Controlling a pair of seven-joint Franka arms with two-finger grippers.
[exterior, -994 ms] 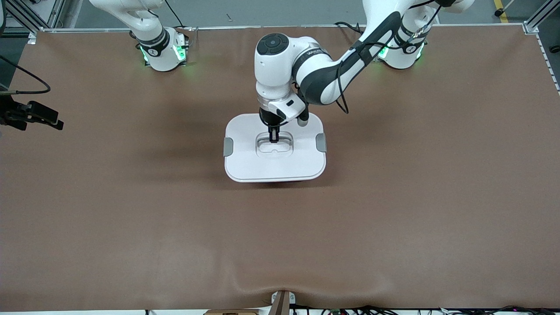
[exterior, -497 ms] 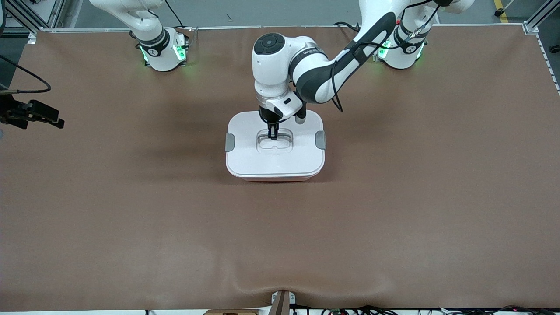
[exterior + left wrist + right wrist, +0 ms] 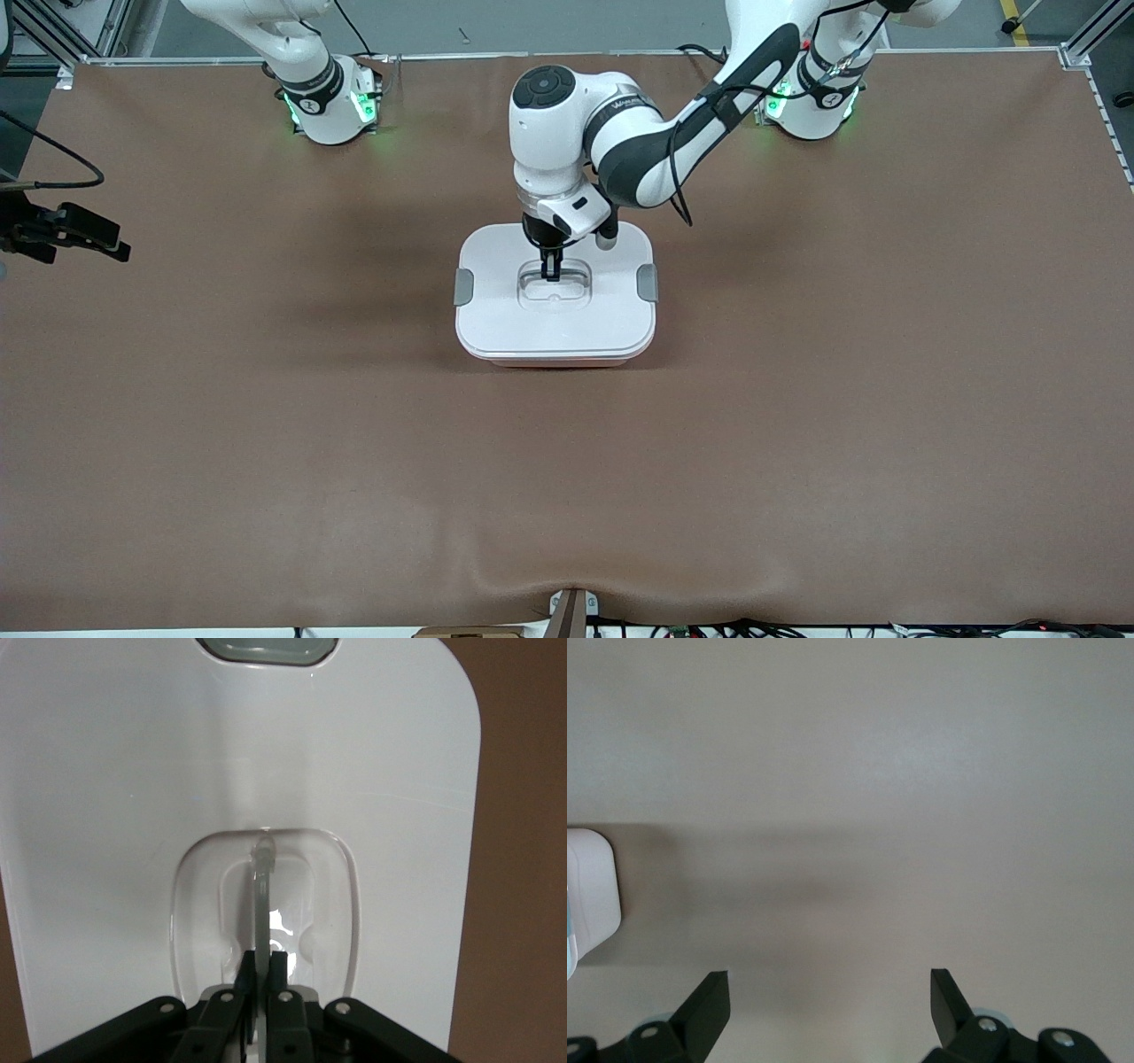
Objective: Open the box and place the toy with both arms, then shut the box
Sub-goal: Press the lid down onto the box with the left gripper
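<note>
The box [image 3: 556, 328] lies lid-up, long axis between arms' ends, left pincer [image 3: 551, 273] clamping its handle [image 3: 262, 904].

Even overhead light, soft shadows beside the box [image 3: 555, 332], faint glare on its lid [image 3: 275, 923].

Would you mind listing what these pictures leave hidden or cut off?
- The toy: in no view; the white lid covers the box, so its contents are hidden.
- Left gripper, shut on the clear handle: finger bases cut off by the left wrist view's lower edge.
- Right gripper, open over bare table: barely visible at the front view's edge.
</note>
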